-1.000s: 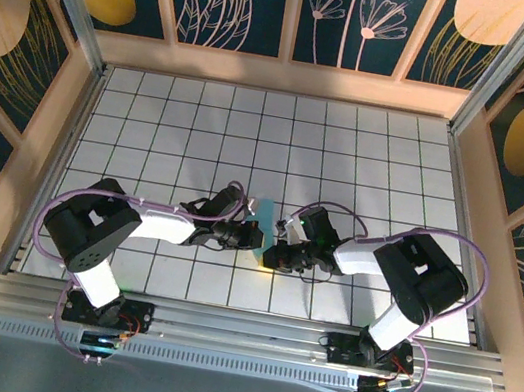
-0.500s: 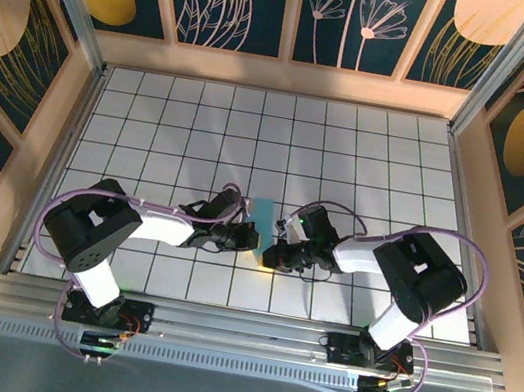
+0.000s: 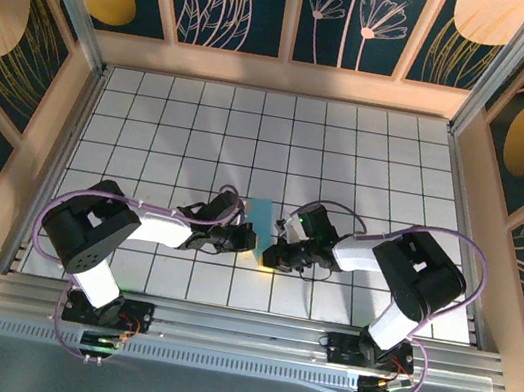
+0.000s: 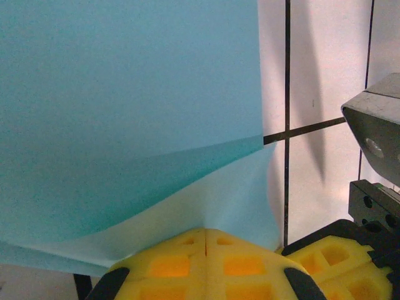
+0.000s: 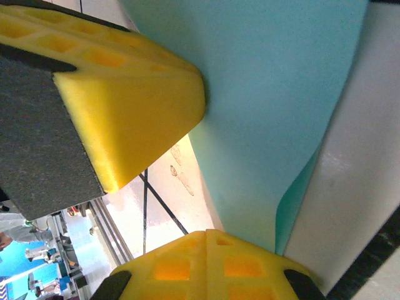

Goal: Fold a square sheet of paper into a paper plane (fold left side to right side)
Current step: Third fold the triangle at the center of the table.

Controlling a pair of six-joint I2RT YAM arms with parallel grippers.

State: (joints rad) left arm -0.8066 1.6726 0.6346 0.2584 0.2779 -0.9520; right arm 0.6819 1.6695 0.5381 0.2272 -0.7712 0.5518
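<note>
The sheet of paper (image 3: pixel 261 214) is light teal and folded over on itself, rising off the tiled table between the two arms. In the left wrist view the paper (image 4: pixel 125 94) covers most of the frame, and a crease runs down to my left gripper (image 4: pixel 206 232), which is shut on its lower edge. My right gripper (image 5: pixel 206 234) is shut on the paper (image 5: pixel 269 94) too, at a doubled edge. Seen from above, the left gripper (image 3: pixel 251 245) and right gripper (image 3: pixel 269 253) meet tip to tip in the middle of the table's near half. No finished paper plane is in view.
The white tiled table (image 3: pixel 371 154) has black grid lines and is walled by wooden frames and dark floral panels. A metal rail (image 3: pixel 238 329) runs along the near edge by the arm bases. Purple cables loop over both arms.
The visible flap of paper has turned slightly and looks a little wider from above. Both grippers stay shut and have barely shifted.
</note>
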